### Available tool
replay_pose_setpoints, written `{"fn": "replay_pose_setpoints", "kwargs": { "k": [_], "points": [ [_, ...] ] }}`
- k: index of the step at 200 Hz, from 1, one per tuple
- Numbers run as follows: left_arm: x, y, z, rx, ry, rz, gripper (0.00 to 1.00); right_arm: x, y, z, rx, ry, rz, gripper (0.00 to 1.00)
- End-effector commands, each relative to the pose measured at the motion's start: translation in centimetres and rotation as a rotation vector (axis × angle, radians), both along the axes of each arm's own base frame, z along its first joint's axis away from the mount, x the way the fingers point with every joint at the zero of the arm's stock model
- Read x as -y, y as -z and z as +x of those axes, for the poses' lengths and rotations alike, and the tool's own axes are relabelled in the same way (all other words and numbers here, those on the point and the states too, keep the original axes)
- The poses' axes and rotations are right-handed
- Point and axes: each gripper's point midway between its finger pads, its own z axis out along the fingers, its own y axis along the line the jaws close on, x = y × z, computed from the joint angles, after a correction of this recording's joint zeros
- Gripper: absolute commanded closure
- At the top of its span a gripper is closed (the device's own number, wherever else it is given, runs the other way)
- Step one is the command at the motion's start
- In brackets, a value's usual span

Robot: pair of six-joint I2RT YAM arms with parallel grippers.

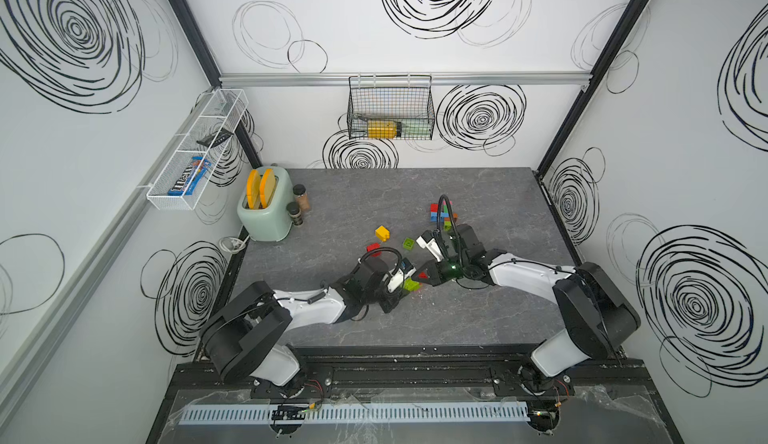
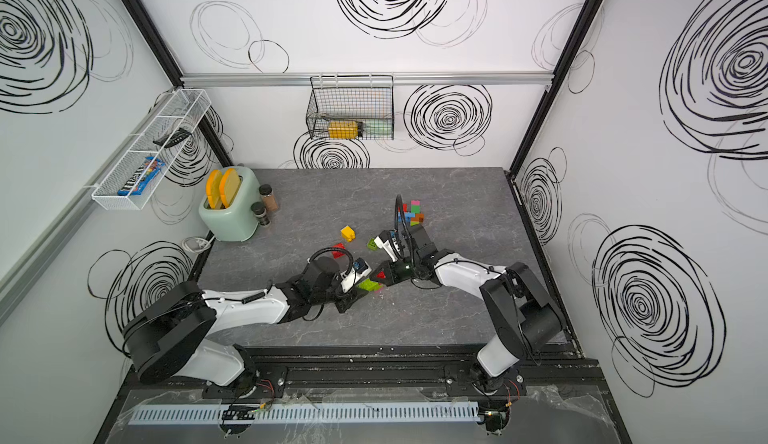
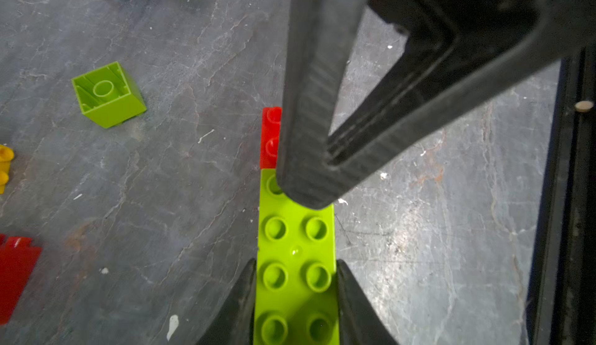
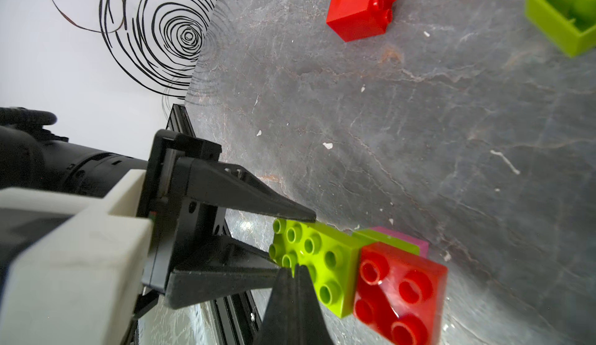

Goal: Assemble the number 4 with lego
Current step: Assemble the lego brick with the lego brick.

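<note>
My left gripper (image 3: 296,264) is shut on a lime oblong lego brick (image 3: 295,249), one finger on each long side, low over the table in both top views (image 1: 411,284) (image 2: 369,285). A red square brick (image 4: 400,291) joins the lime brick's far end, with a pink brick (image 4: 408,240) behind it. My right gripper (image 4: 293,270) is shut with nothing between its fingers. Its tips hover above the lime brick. Loose lego lies beyond: a yellow brick (image 1: 382,233), a lime square brick (image 1: 408,243) and a red brick (image 1: 373,248).
A cluster of mixed-colour bricks (image 1: 440,213) sits further back, behind the right wrist. A mint toaster (image 1: 264,209) and two spice jars (image 1: 300,199) stand at the back left, with a white plug and cord (image 1: 232,244) beside them. A wire basket (image 1: 390,107) hangs on the back wall.
</note>
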Motion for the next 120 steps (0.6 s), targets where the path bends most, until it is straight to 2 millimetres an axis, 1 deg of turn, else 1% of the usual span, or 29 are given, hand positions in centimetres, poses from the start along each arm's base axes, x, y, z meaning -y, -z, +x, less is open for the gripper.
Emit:
{"fn": "replay_pose_setpoints", "kwargs": {
  "k": [1,34,68,99,120],
  "points": [
    [-0.4,0.9,-0.1,-0.045,-0.011,0.027,1.0,-0.3,0.4,0.3,0.001,-0.001,-0.023,1.0],
    [-0.5,1.1,-0.1,-0.051,-0.019,0.03,1.0,1.2,2.8,0.6,-0.031,0.068,-0.118,1.0],
    [-0.7,1.3,0.0,-0.077,-0.036,0.042,1.0,2.5,5.1,0.0,-0.074,0.099,-0.197,1.0],
    [-0.7,1.6,0.1,-0.098,-0.057,0.057,1.0,3.1,5.6,-0.5,-0.081,0.106,-0.216,1.0],
    [-0.8,1.7,0.4,-0.099,-0.072,0.066,1.0,3.3,5.8,-0.4,-0.084,0.104,-0.225,1.0]
  ]
}}
